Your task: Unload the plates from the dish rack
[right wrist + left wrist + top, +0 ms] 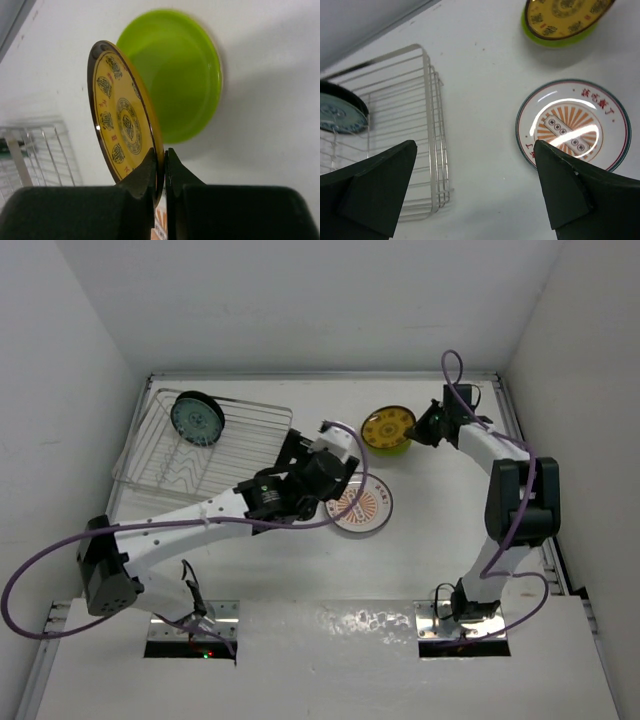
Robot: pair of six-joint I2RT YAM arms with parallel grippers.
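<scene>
Right gripper (pixel 165 156) pinches the yellow plate (pixel 125 120) over the green plate (pixel 185 75) — left gripper (pixel 474 147) gapes empty — one black-rimmed plate (pixel 197 417) left in the dish rack (pixel 255 430).

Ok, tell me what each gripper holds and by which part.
Right gripper pinches the yellow patterned plate by its rim. Left gripper is open, holding nothing.

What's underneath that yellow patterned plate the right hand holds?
A lime green round plate lies flat on the white table beneath it. The yellow patterned plate, pinched on edge, hides part of its rim.
</scene>
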